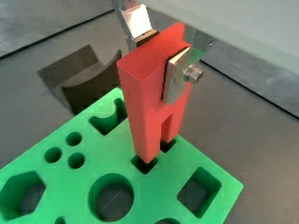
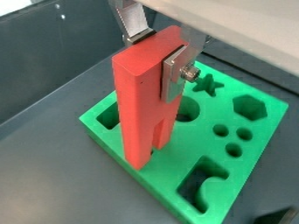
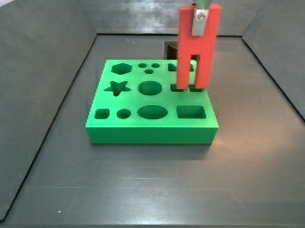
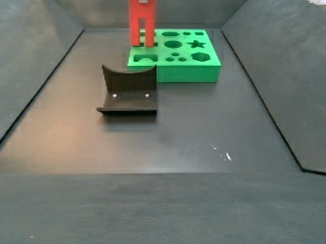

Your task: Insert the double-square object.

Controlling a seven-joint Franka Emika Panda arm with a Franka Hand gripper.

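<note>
The double-square object (image 1: 149,96) is a tall red bar held upright, also seen in the wrist view (image 2: 142,96). Its two legs (image 1: 152,157) hang just above a pair of square holes at the edge of the green block (image 1: 70,188). My gripper (image 1: 158,57) is shut on the bar's upper end, one silver finger (image 1: 181,74) flat on each side, as in the wrist view (image 2: 156,59). In both side views the bar (image 3: 194,49) (image 4: 141,24) is held just above the green block (image 3: 131,111) (image 4: 192,62), and only a bit of the gripper (image 3: 199,12) shows.
The dark fixture (image 4: 128,91) stands on the floor beside the green block and shows behind the bar in a side view (image 3: 170,49) and in a wrist view (image 1: 76,74). Dark walls enclose the grey floor (image 4: 192,133). The block has several other shaped holes.
</note>
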